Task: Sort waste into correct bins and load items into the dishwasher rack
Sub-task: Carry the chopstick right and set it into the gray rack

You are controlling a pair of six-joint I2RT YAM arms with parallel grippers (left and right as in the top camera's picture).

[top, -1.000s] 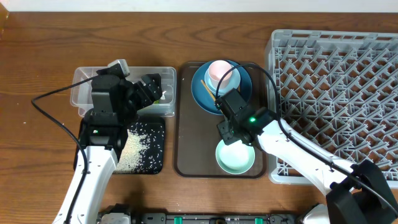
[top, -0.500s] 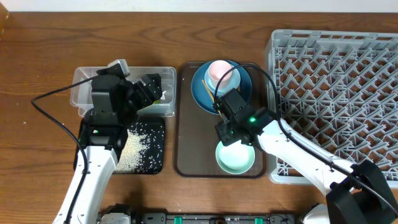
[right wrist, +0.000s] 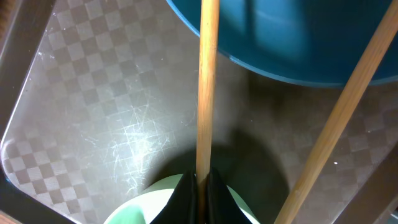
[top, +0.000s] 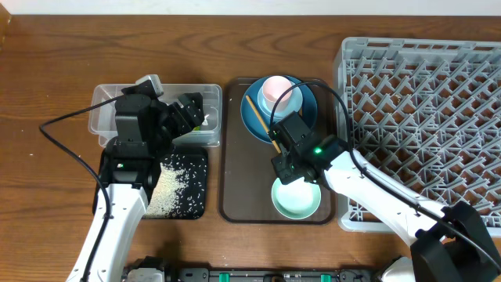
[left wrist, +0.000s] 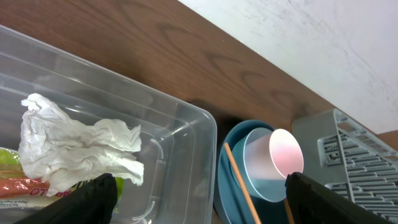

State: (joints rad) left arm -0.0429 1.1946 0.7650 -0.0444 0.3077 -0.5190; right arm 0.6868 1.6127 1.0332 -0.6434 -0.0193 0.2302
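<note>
Bare brown tray (right wrist: 93, 93) floor to the left, raised rim at the far corner; blue plate-bowl (right wrist: 298, 37) edge crowding in above. Right gripper (right wrist: 200, 186) clamped on one chopstick (right wrist: 207, 81), just over the mint-green bowl (right wrist: 149, 208). Second chopstick (right wrist: 348, 106) loose, slanting away to the right. Left gripper (left wrist: 204, 200) spread wide over the clear tub (left wrist: 186, 118), tissue (left wrist: 74, 143) inside.

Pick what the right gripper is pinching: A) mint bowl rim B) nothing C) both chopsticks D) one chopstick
D: in the right wrist view the right gripper is shut on one chopstick, while the other chopstick runs past outside its fingers.
</note>
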